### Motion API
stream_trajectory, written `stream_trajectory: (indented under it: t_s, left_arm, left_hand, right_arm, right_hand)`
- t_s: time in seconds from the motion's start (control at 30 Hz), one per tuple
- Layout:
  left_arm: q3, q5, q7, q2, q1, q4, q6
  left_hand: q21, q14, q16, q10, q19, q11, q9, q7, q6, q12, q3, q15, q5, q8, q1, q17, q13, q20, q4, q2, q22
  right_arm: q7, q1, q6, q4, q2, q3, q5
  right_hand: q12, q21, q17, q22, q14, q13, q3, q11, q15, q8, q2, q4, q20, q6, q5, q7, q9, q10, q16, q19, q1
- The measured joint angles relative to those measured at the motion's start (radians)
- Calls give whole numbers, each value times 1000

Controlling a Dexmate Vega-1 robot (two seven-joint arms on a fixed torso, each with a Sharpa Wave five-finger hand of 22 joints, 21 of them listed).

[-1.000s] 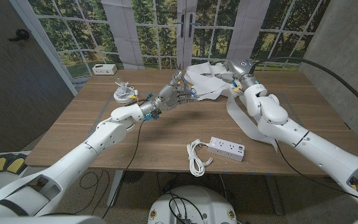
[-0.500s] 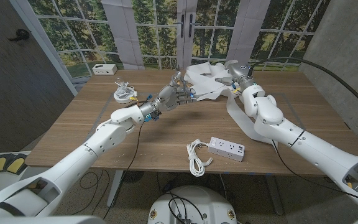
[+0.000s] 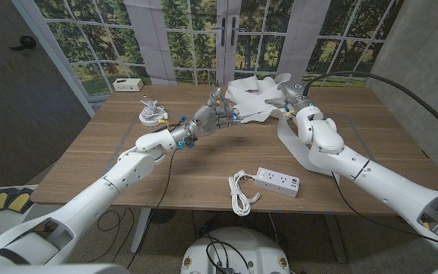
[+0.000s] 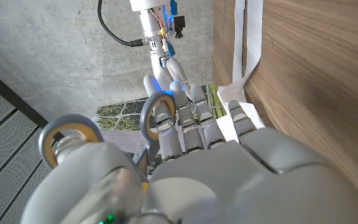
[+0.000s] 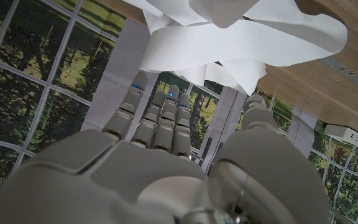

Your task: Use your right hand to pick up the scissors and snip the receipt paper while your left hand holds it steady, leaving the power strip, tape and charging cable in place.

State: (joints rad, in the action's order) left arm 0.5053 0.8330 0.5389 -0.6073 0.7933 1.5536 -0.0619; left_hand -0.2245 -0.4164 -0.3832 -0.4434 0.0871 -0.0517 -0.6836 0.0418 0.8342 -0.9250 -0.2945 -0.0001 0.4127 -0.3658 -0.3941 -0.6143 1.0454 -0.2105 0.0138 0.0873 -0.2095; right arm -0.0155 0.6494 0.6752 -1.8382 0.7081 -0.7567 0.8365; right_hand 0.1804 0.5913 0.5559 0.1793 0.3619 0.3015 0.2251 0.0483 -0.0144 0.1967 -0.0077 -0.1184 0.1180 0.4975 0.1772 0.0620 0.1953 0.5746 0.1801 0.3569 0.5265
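Crumpled white receipt paper [image 3: 253, 103] heaped at the far edge of the wooden table [image 3: 112, 164], one long strip trailing off it toward the near edge. Just left of that heap, left hand [image 3: 207, 118] raised off the wood and clasping the scissors [image 4: 146, 112], grey loops with yellow lining sitting around its thumb and fingers. At the heap's right edge, right hand [image 3: 289, 90] with fingers [image 5: 160, 118] stretched out straight and close together toward the folds; cannot tell whether any paper is gripped. Well nearer than the heap, white power strip [image 3: 277, 181] lying flat, coiled white charging cable [image 3: 239, 190] just beside it.
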Motion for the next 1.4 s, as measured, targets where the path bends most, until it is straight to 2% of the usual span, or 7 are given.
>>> stream_trajectory:
  t_s: [0.37, 0.57, 0.9, 1.1, 1.2, 1.3, 1.4]
  left_arm:
    - [3, 2, 17, 5, -14, -16, 0]
    - [6, 2, 29, 7, -21, -24, 1]
    - [8, -2, 38, 9, -28, -32, 1]
    - [10, -2, 44, 11, -29, -35, 1]
    - [12, -3, 48, 12, -31, -35, 0]
    - [13, -4, 51, 13, -33, -36, -2]
    - [14, -6, 55, 15, -35, -39, -4]
  left_hand:
    - [0, 0, 8, 0, 0, 0, 0, 0, 0, 0, -7, 0, 5, 4, -3, 1, -13, 0, 7, -3, 0]
    - [0, 0, 8, -2, 0, -2, -5, 0, 0, 0, -13, 0, 5, 4, -5, 3, -23, 0, 4, -5, 0]
    - [0, 2, 15, -4, 0, -3, -7, -1, 1, -3, -16, 2, 5, 4, -9, 3, -25, 0, 8, -1, 0]
    - [0, 4, 15, -6, -6, -2, -9, -2, 2, -4, -20, 4, 9, 4, -9, 3, -25, -6, 11, -1, 0]
    - [0, 7, 21, -6, -6, -2, -9, -2, 2, -4, -20, 7, 9, 4, -9, 3, -24, -6, 12, -1, 0]
    - [0, 7, 21, -6, -9, -2, -9, -2, 2, -4, -20, 7, 9, 4, -12, 3, -27, -2, 12, -4, 0]
    - [0, 7, 21, -6, -9, -1, -9, -2, 2, -4, -20, 7, 9, 7, -13, 3, -27, -2, 12, -5, 0]
  right_arm:
    - [-9, -10, 16, 7, 6, -21, -10]
    - [-10, -14, 22, 10, 9, -27, -13]
    - [-30, -22, 31, 10, 14, -44, -12]
    - [-36, -24, 31, 11, 19, -49, -8]
    - [-38, -25, 30, 11, 23, -53, -4]
    - [-41, -25, 30, 11, 24, -55, -2]
    - [-43, -25, 30, 11, 24, -57, 2]
  right_hand:
    - [5, 0, -13, 0, 7, -5, -4, -6, -7, 7, 0, -4, 0, 11, 0, -11, 3, 6, 14, 8, 0]
    - [16, -2, -28, 0, 23, -15, -4, -20, -15, 30, 3, -4, -6, 85, 0, -53, 3, 21, 25, 13, -3]
    - [62, -7, -58, 0, 153, -32, -4, -52, -34, 51, 27, -4, -13, 177, 0, -76, 1, 167, 75, 57, -10]
    - [71, -7, -65, 0, 199, -37, -8, -54, -39, 51, 31, 0, -20, 193, 0, -63, 0, 208, 92, 74, -14]
    - [78, -7, -69, 0, 251, -42, -12, -49, -41, 51, 36, 4, -24, 205, 0, -51, 0, 236, 112, 92, -20]
    - [82, -7, -74, 0, 297, -46, -22, -48, -45, 51, 52, 13, -25, 226, 0, -45, 0, 257, 124, 109, -43]
    - [83, -7, -79, 0, 322, -51, -28, -48, -49, 55, 52, 19, -26, 239, 0, -40, 0, 270, 131, 126, -61]
